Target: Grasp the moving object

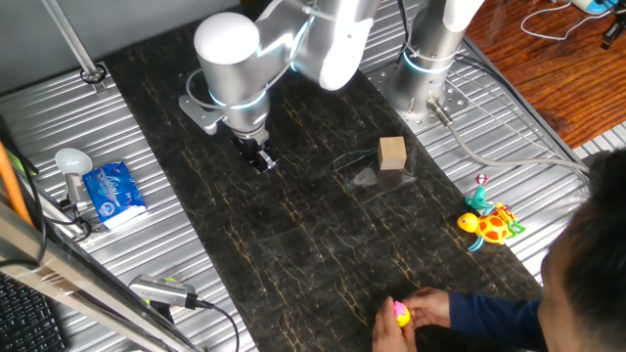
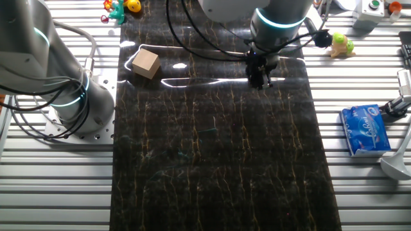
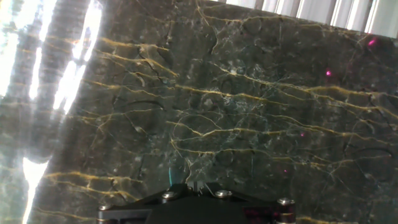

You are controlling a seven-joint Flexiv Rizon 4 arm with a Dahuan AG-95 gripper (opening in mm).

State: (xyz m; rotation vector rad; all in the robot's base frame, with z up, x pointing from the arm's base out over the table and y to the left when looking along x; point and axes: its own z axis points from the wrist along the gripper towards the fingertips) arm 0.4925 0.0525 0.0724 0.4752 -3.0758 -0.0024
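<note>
The moving object point(image 1: 400, 313), a tiny pink-and-yellow toy, is held in a person's hand point(image 1: 425, 311) at the near edge of the dark marble mat point(image 1: 313, 244). It does not show in the other fixed view or the hand view. My gripper point(image 1: 260, 158) hangs just above the far left part of the mat, far from the toy, with its fingers together and nothing between them. It also shows in the other fixed view point(image 2: 260, 79). The hand view shows only bare mat point(image 3: 236, 112) below the shut jaws.
A tan wooden cube point(image 1: 392, 153) point(image 2: 146, 63) stands on the mat. A yellow-red-teal turtle toy point(image 1: 492, 225) lies on the metal table to the right. A blue packet point(image 1: 112, 192) point(image 2: 366, 129) lies off the mat. A second arm's base point(image 1: 428, 68) point(image 2: 61, 90) stands nearby.
</note>
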